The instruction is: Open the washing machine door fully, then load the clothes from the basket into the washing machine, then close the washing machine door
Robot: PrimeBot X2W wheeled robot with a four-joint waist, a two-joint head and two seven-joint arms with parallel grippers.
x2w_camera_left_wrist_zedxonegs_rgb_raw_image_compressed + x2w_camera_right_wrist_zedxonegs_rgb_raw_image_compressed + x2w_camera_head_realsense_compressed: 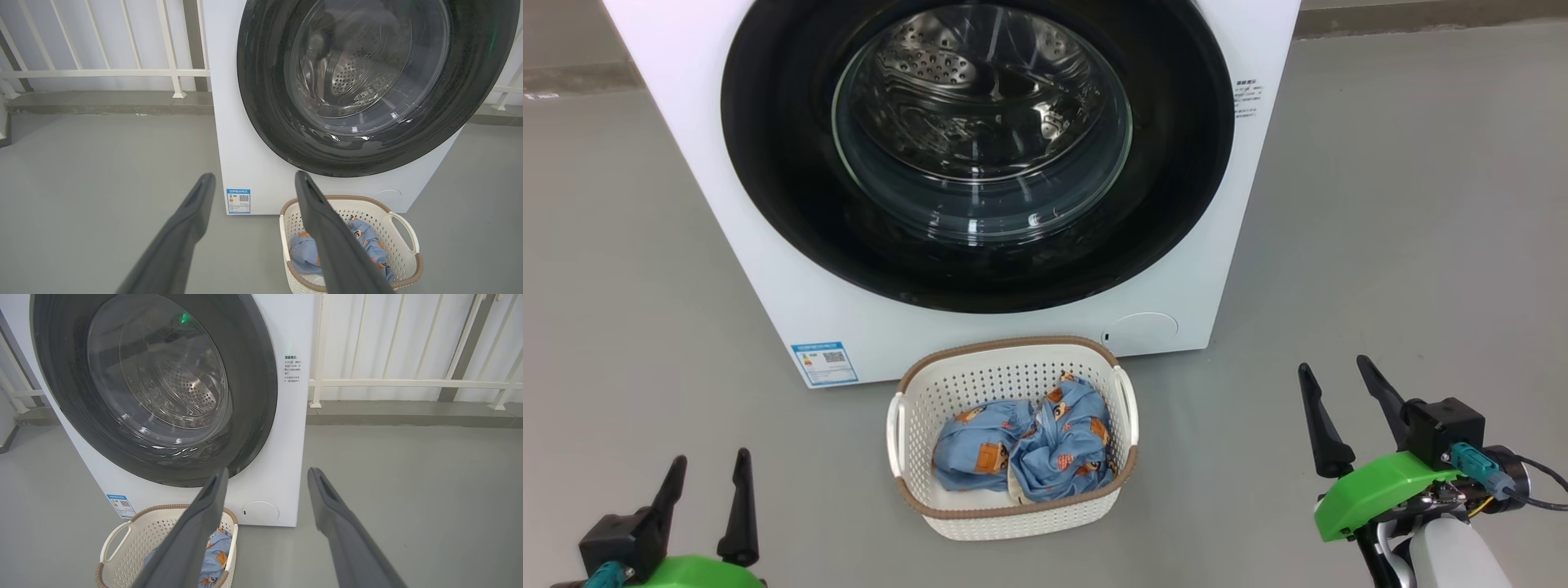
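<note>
Two empty grippers: left gripper (711, 461) and right gripper (1335, 369) spread wide, touching nothing, flanking the basket (980, 384) holding the clothes (1033, 449), just before the washing machine (711, 155) with its door (768, 171) closed.

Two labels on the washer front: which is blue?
The sticker at the washing machine's lower left corner, beside the basket. The other label is black print at upper right, next to the door.

White washing machine (768, 269), glossy black door ring (768, 163), cream perforated basket (980, 384), blue clothes (1029, 445) with orange-brown figures.
</note>
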